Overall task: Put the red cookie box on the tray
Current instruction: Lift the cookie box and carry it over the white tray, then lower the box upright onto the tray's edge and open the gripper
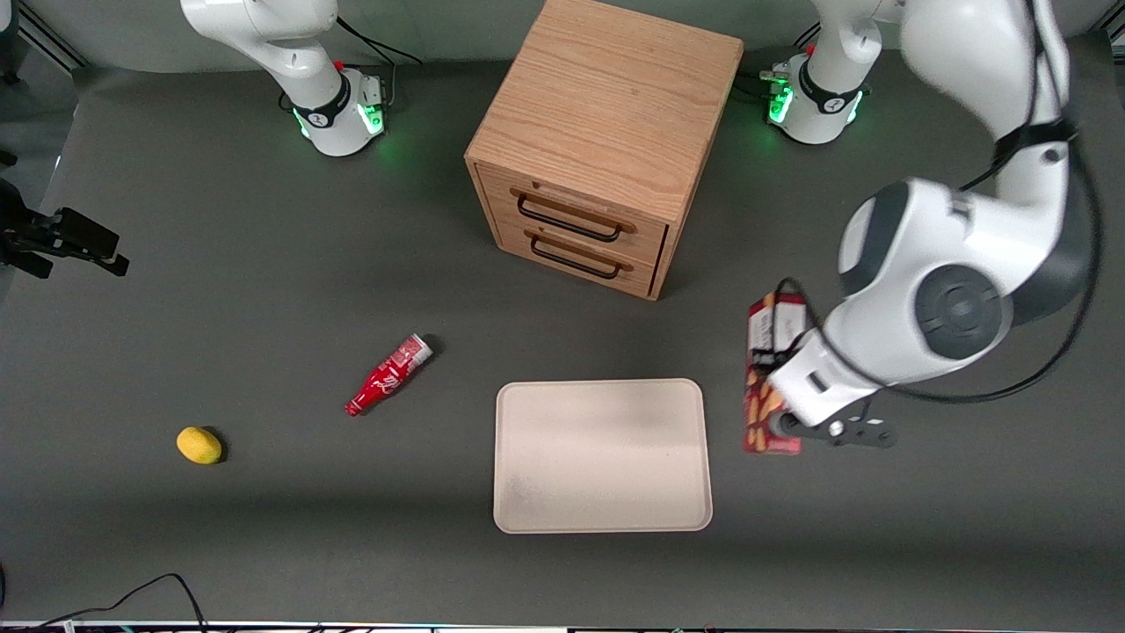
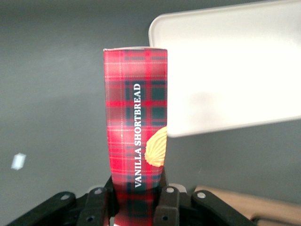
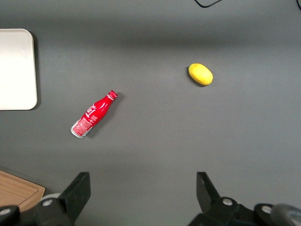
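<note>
Grey matting covers the worktop, where the left arm's gripper [image 2: 136, 205] has its jaws pinching the red cookie box [image 2: 135, 127] at one end. Seen from the front, the box sits at three o'clock from the cream tray [image 1: 601, 455], just beside its rim, not on it.

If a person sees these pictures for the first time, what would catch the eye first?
Probably the red cookie box, clamped between the fingers of the gripper just beside the tray, toward the working arm's end. Next, the wooden drawer cabinet farther from the camera than the tray.
</note>
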`<action>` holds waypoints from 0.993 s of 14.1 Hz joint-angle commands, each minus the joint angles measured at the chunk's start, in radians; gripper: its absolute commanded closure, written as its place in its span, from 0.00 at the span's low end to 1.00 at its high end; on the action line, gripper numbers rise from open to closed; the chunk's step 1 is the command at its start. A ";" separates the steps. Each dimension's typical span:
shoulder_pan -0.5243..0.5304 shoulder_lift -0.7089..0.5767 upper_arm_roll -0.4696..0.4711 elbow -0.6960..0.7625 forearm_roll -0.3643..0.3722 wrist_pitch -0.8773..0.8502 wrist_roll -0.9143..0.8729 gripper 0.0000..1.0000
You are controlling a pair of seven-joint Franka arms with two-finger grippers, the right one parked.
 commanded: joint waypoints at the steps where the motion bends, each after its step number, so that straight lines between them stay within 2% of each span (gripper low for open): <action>1: -0.058 0.107 0.009 0.091 0.021 0.097 -0.115 1.00; 6: -0.073 0.232 0.010 0.111 0.033 0.329 -0.161 1.00; 14: -0.085 0.316 0.012 0.110 0.120 0.422 -0.224 1.00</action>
